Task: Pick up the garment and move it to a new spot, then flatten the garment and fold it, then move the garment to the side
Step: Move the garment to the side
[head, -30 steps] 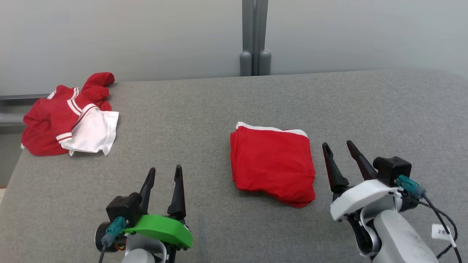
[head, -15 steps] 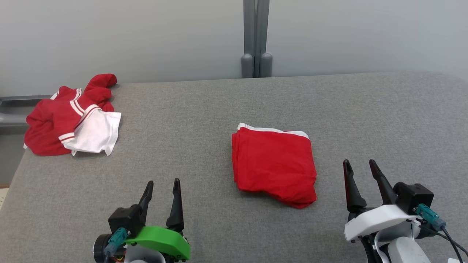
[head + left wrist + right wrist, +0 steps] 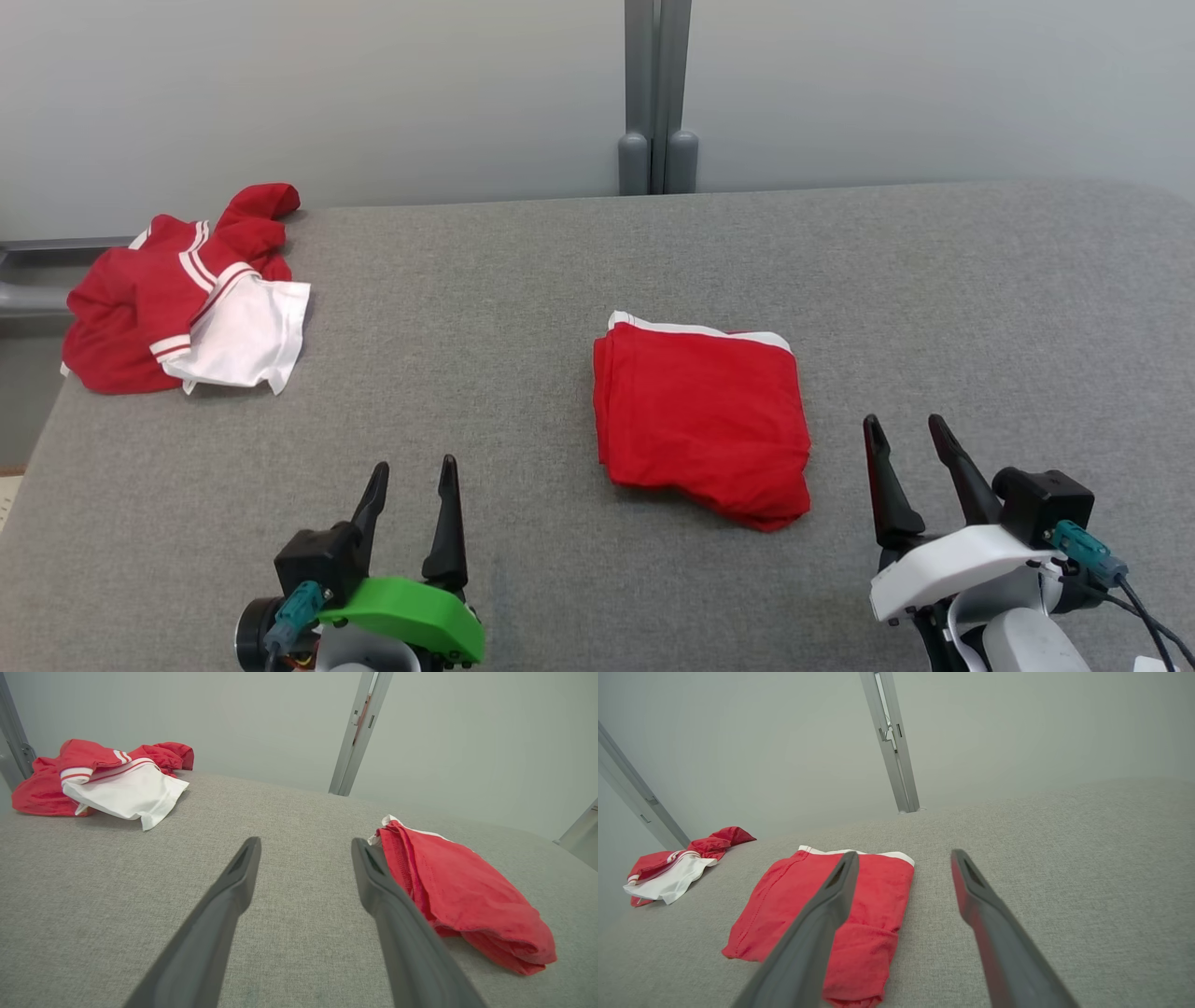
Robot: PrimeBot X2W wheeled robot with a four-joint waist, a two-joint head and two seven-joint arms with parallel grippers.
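Head view gives you the folded red garment point(image 3: 702, 420) mid-way across the grey table point(image 3: 523, 280), left gripper point(image 3: 415, 464) at its 7 o'clock, right gripper point(image 3: 905, 421) at 4 o'clock, both spread wide, empty, clear of the fold, probably ahead of sliding it aside.

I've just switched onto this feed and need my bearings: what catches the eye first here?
A neatly folded red garment with a white edge lies near the middle of the grey table. A crumpled red and white garment sits in a heap at the far left corner. The left end effector and right end effector are open and empty at the near edge, one on each side of the folded piece and apart from it.
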